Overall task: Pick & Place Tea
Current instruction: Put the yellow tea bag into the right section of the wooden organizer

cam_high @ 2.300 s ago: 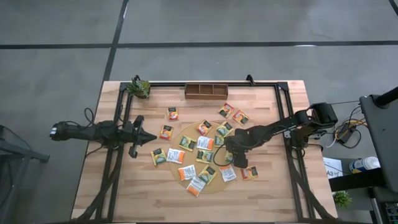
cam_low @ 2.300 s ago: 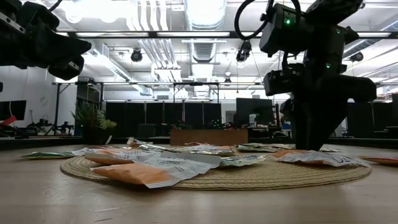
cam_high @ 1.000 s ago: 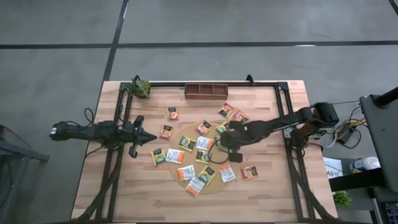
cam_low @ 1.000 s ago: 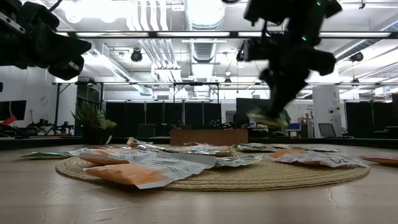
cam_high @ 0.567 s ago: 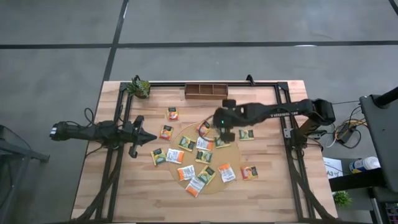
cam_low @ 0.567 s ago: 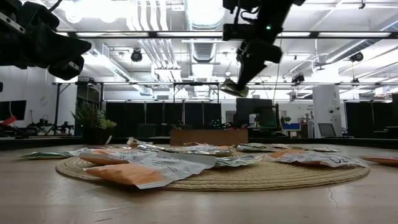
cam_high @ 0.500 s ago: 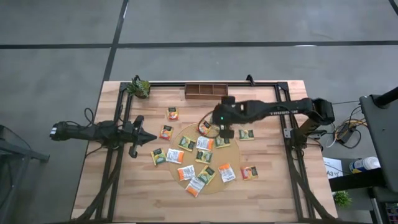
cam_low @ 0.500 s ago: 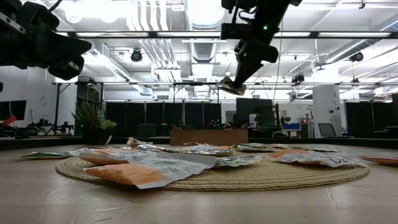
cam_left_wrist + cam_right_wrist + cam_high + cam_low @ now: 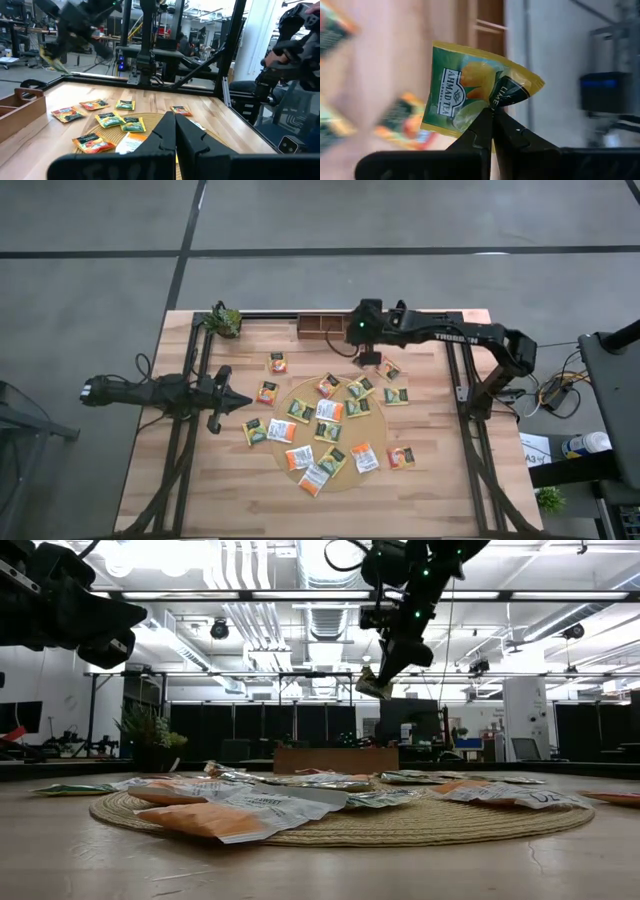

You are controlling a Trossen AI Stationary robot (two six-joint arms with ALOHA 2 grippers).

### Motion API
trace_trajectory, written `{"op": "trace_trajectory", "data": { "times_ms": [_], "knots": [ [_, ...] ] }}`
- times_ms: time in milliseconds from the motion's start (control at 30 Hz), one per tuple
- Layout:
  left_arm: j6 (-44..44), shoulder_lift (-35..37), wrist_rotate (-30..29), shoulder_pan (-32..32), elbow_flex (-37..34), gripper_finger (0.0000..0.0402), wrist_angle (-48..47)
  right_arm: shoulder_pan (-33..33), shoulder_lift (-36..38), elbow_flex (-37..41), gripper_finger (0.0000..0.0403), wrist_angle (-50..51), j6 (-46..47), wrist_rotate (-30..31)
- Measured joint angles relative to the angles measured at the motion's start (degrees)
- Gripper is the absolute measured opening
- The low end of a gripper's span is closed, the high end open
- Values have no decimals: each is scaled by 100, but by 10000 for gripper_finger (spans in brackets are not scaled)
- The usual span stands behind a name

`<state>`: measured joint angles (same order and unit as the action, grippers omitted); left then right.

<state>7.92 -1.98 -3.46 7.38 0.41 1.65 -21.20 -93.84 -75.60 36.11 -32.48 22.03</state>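
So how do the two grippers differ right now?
The right gripper pinches a green tea sachet; the left gripper holds nothing. The right is high over the table's far edge near the wooden tray; the left hangs back at the table's left side. Both are shut.

Two black jointed arms, white lettering on the right arm (image 9: 440, 336) — green indicator light, looping black cables

The green and yellow sachet (image 9: 470, 95) pinched in the right hand (image 9: 492, 117) reads "AHMAD TEA" with "LONDON" beneath it, and on its dark folded corner "LIME"; the right arm (image 9: 450, 336) carries white lettering that looks like "TROSSEN"; print on the other sachets (image 9: 330, 410) on the bench is too small to read
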Motion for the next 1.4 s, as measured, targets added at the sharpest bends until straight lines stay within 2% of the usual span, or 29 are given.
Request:
{"op": "trace_trajectory", "data": {
  "times_ms": [200, 300, 667, 1000, 1100, 1400],
  "knots": [
    [2, 0, 0, 1, -1, 0, 0, -34, -2, 1, 8, -664, -1031, 898],
    [2, 0, 2, 1, -1, 0, 0, -23, -2, 1, 8, -801, -1147, 1127],
    [0, 0, 1, -1, 1, 0, 0, -223, -291, 8, 8, -870, -1184, 1264],
    [1, 0, 0, 0, 0, 0, 0, -705, -829, 5, 8, -1874, -1935, 1267],
    [2, 0, 2, -1, -1, 0, 0, -714, -994, 8, 8, -1881, -2198, 1169],
    [0, 0, 2, -1, 0, 0, 0, -796, -1304, 8, 8, -1915, -2198, 1051]
  ]
}}
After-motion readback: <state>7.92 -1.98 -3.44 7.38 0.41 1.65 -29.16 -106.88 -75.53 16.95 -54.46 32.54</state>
